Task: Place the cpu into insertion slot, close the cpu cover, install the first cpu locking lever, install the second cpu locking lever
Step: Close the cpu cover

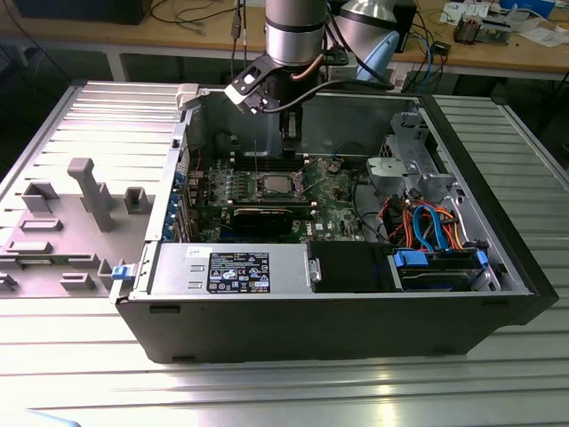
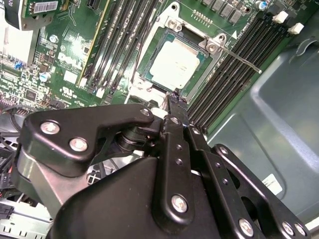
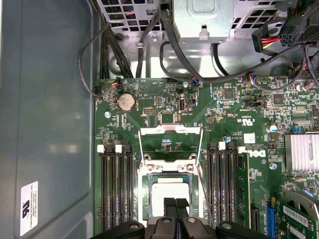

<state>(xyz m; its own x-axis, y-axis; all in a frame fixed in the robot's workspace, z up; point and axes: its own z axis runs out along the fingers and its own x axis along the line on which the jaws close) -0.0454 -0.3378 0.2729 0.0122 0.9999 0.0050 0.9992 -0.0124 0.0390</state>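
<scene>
dull silver square cpu (image 3: 169,191) lying flat inside the insertion slot (image 3: 146,186), near the middle of the green circuit board (image 3: 164,99); same chip seen bright in the second wrist view (image 2: 174,64) and small in the exterior view (image 1: 274,185).

cpu cover (image 3: 169,130), a thin metal frame with a square window, swung up and open on one side of the slot, green board visible through the window.

thin metal lever rod (image 2: 237,59) sticking out from one corner of the slot, over the long black memory slots (image 2: 229,79).

gripper (image 3: 175,203) poised well above the slot, black fingers pressed together with nothing between them; same closed tips in the second wrist view (image 2: 172,99) and exterior view (image 1: 289,138). no contact with chip or slot.

memory slots flanking the socket on both sides. round coin battery (image 3: 126,102) further up the board, beyond the cover.

open computer case (image 1: 356,311) lying on its side on a ribbed metal table (image 1: 267,391). grey plastic fixture (image 1: 93,191) on the table at the exterior view's left.
</scene>
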